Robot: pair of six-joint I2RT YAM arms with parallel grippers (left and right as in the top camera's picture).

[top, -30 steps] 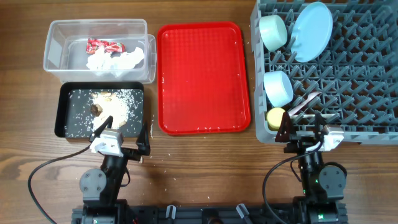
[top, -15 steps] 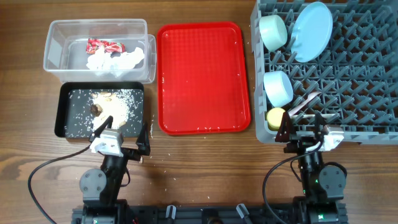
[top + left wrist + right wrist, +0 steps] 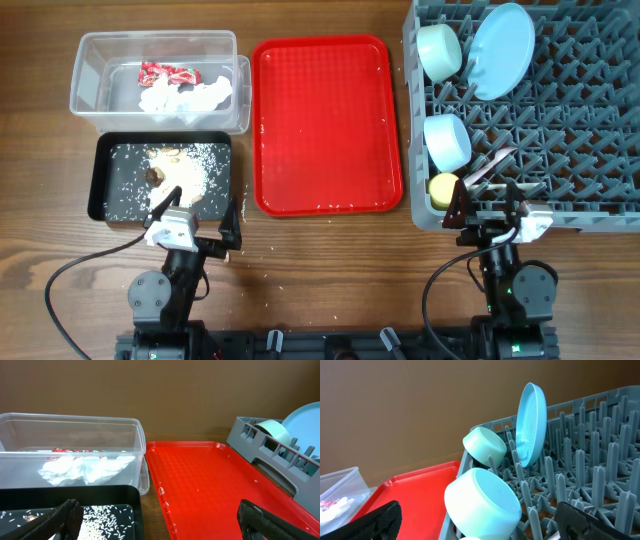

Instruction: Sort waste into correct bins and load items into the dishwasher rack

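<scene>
Overhead, loses the dishwasher rack (image 3: 580, 120) past the top and right edges. Cannot tell fork from spoon in the pale utensil (image 3: 490, 165) among its pegs: too small. From the left wrist, sees only a thin strip of red wrapper (image 3: 70, 451) behind the white tissue (image 3: 85, 467), only the dark tips of the left pincer (image 3: 162, 522) at the bottom corners, and part of the plate (image 3: 307, 420) before the right edge. From the right wrist, crops the near bowl (image 3: 482, 502) at the bottom edge and catches just a corner of the clear tub (image 3: 340, 485).
</scene>
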